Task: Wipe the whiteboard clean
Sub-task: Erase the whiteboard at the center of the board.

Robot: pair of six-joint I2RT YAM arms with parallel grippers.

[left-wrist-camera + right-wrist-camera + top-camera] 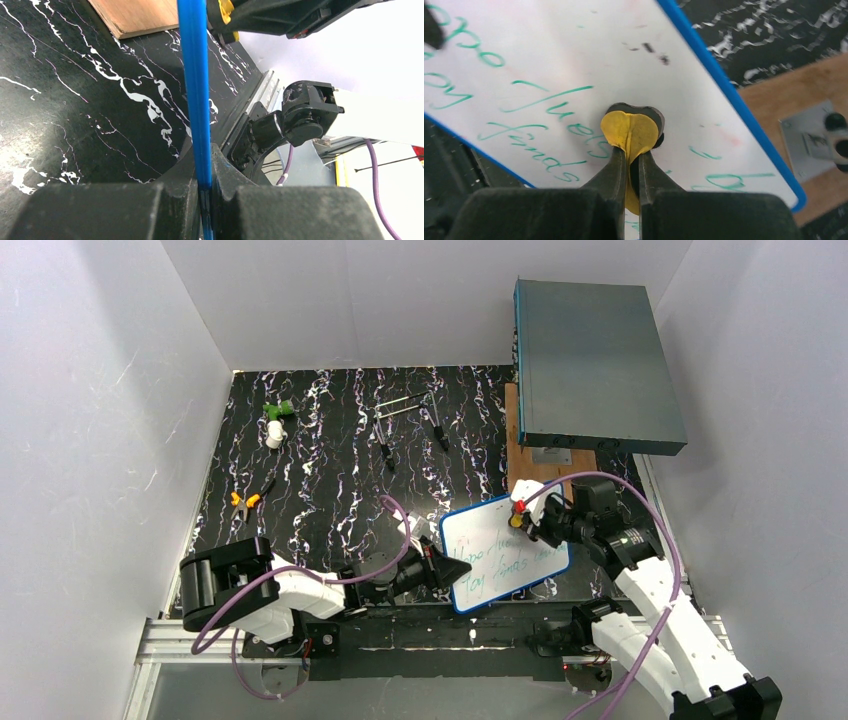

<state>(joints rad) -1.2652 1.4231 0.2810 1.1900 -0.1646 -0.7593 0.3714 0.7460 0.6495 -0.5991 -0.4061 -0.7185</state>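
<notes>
Whiteboard (505, 552) | left jaws clenched on its 9 o'clock frame | right jaws clenched on yellow pad (630, 131) at 1 o'clock | advised: press flat, sweep over green writing (549, 97) toward 7 o'clock

The blue-framed whiteboard (505, 555) is leaning tilted near the right front of the table (320, 470), its white face carrying green handwriting.

Black marbled table (330, 490) (white-veined) bears pliers (245, 500), a wooden board (512, 440).
</notes>
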